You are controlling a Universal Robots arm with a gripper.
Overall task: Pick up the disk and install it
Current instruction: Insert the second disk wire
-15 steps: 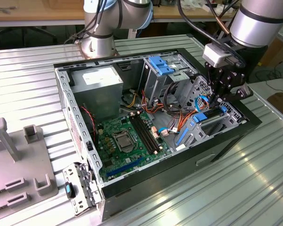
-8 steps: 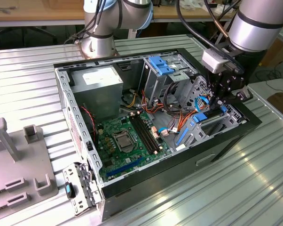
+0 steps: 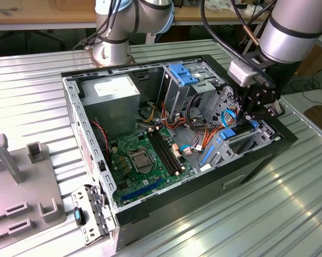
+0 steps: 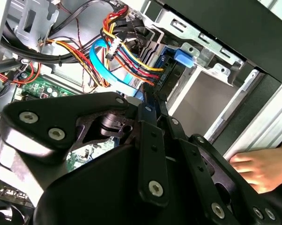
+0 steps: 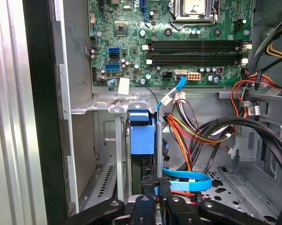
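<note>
- The open black-and-grey desktop computer case (image 3: 91, 134) lies on its side on the ribbed metal table (image 3: 246, 214), green motherboard (image 3: 145, 155) facing up.
- The black two-finger gripper (image 3: 250, 119) reaches down into the drive bay at the case's front end, towards the exterior view's right, just beside the bundle of orange, red and yellow cables (image 4: 131, 61).
- The disk (image 5: 143, 140), a flat drive in a bright blue plastic carrier rail, stands on edge in the grey metal bay slot (image 5: 117, 154) near the case's front wall; in the first wrist view the blue carrier sits between the slot's uprights, directly ahead of the fingertips.
- In both wrist views the fingers stand shut together at the drive's end, so they appear to press on it, though the contact itself is partly hidden.
- Judging by this, pick-up is done and the drive is largely seated; it is already released, and pushing it fully home remains.
- A person's hand (image 4: 260, 166) rests on the table just outside the case.
</note>
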